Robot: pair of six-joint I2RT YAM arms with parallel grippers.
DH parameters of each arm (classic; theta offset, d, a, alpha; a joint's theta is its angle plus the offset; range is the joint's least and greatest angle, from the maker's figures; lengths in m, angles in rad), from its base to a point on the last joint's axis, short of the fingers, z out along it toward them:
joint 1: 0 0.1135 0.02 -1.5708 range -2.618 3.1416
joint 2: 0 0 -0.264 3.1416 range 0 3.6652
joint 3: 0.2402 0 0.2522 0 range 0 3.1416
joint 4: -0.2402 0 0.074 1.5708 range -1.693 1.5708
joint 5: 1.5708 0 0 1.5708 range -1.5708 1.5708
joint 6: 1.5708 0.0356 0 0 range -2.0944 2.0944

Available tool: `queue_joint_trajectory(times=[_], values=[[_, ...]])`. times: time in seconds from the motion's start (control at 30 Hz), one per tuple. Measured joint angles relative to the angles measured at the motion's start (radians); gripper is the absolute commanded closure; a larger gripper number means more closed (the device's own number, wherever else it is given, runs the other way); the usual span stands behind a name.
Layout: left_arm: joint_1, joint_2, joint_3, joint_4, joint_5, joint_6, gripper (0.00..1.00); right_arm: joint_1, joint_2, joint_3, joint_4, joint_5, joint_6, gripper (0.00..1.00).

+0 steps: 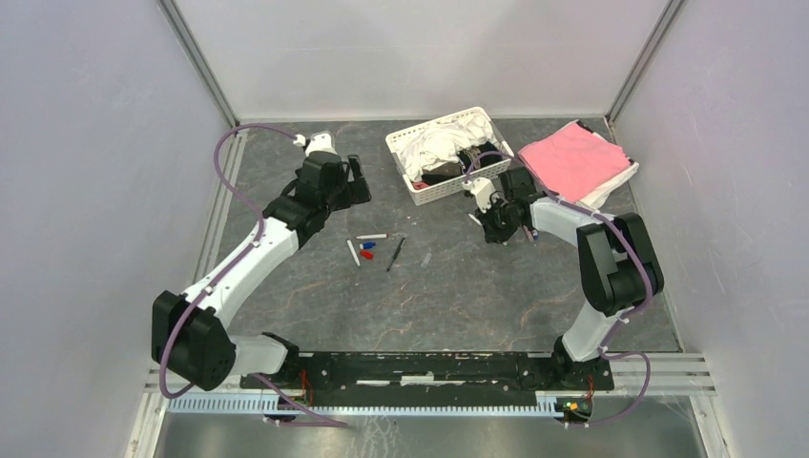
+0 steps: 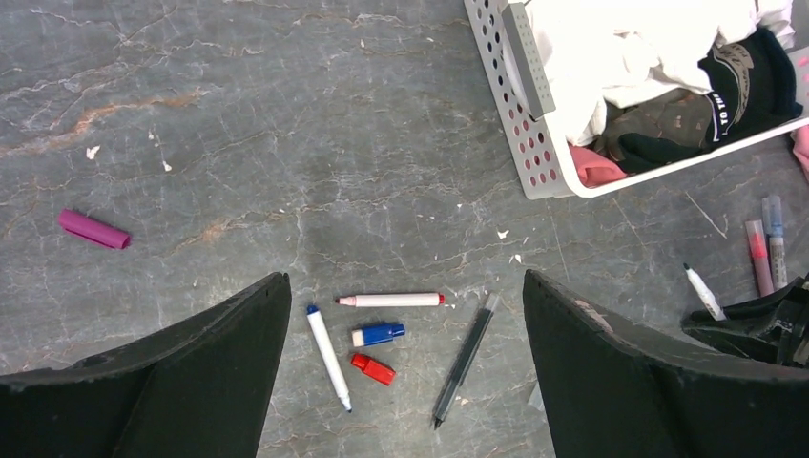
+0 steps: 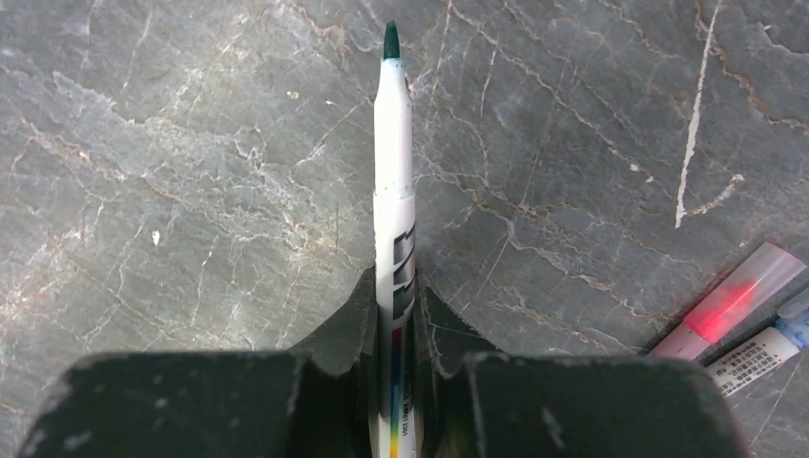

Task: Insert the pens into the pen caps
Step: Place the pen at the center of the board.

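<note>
In the left wrist view my left gripper (image 2: 405,279) is open and empty, high above the table. Between its fingers lie a white pen with a blue end (image 2: 328,356), a white pen with a red end (image 2: 391,300), a dark pen (image 2: 465,361), a blue cap (image 2: 378,334) and a red cap (image 2: 373,369). A purple cap (image 2: 93,229) lies apart at the left. My right gripper (image 3: 395,286) is shut on a white pen with a green tip (image 3: 393,143), which sticks out forward just above the table. From above, the left gripper (image 1: 353,183) and right gripper (image 1: 484,221) flank the pen group (image 1: 372,246).
A white basket (image 1: 408,183) of crumpled cloths stands at the back middle, with a pink folded cloth (image 1: 576,160) to its right. Two more pens, one pinkish (image 3: 730,303) and one with a blue end (image 3: 768,348), lie right of my right gripper.
</note>
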State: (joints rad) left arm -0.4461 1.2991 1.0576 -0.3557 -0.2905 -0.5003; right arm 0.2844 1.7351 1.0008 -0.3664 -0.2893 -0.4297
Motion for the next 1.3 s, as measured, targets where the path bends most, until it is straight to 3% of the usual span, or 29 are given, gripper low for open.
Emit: queue_joint_trajectory(times=[0.4, 0.57, 0.83, 1.07, 1.3], values=[[0.0, 0.015, 0.014, 0.022, 0.003, 0.0, 0.04, 0.01, 0.014, 0.013, 0.01, 0.036, 0.041, 0.82], [0.0, 0.015, 0.014, 0.022, 0.003, 0.0, 0.04, 0.01, 0.015, 0.013, 0.011, 0.029, 0.043, 0.72], [0.0, 0.015, 0.014, 0.03, 0.005, -0.002, 0.04, 0.01, 0.015, 0.013, 0.016, 0.028, 0.043, 0.69], [0.0, 0.014, 0.014, 0.044, 0.01, -0.011, 0.04, 0.009, 0.015, 0.022, 0.005, 0.015, 0.035, 0.51], [0.0, 0.014, 0.014, 0.056, 0.016, -0.011, 0.05, -0.026, 0.014, 0.093, -0.054, -0.044, 0.011, 0.5]])
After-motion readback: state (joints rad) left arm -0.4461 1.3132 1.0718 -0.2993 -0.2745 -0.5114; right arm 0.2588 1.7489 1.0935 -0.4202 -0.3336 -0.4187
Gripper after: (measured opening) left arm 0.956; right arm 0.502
